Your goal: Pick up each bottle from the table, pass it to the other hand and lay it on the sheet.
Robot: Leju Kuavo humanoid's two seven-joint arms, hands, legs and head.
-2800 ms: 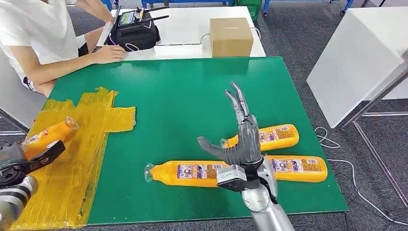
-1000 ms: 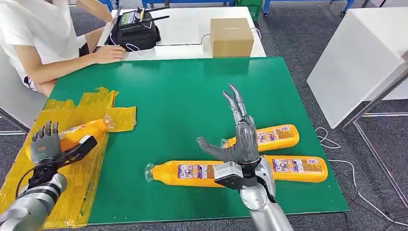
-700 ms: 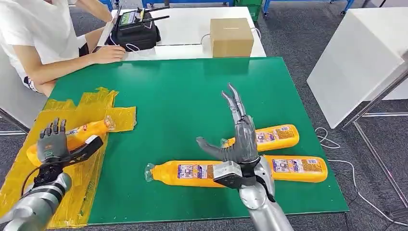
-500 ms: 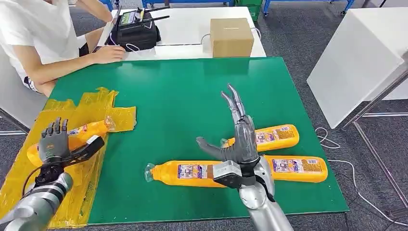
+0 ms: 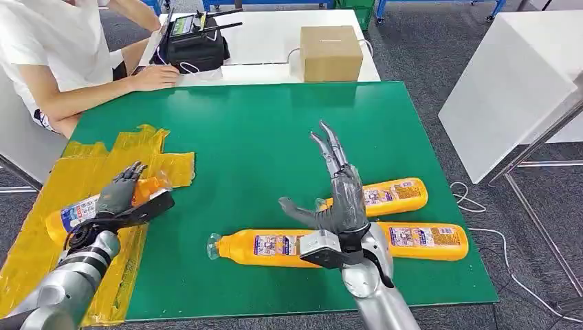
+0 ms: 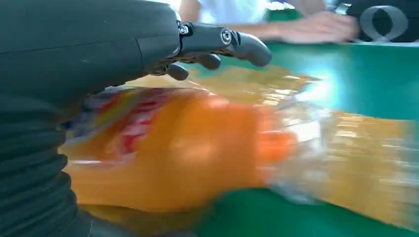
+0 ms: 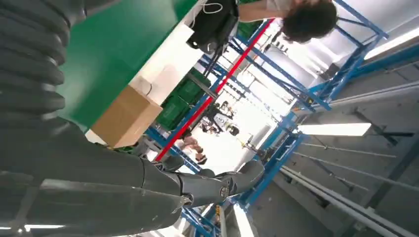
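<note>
An orange bottle (image 5: 77, 214) lies on the yellow sheet (image 5: 103, 155) at the table's left. My left hand (image 5: 124, 199) hovers over its neck end with fingers spread and the thumb out to the right, gripping nothing. In the left wrist view the bottle (image 6: 197, 148) is blurred, just under the outstretched fingers (image 6: 222, 37). My right hand (image 5: 340, 199) stands open and upright above three more orange bottles on the green table top: one in front (image 5: 268, 246), one behind (image 5: 388, 194), one to the right (image 5: 430, 239).
A person sits at the far left with a hand (image 5: 155, 77) on the white table beside a black case (image 5: 192, 45). A cardboard box (image 5: 330, 51) stands behind the green top. A white cabinet (image 5: 509, 82) is off to the right.
My left hand let the bottle down on the sheet, opened, then swung right and tipped forward over it. The right hand has hardly moved.
</note>
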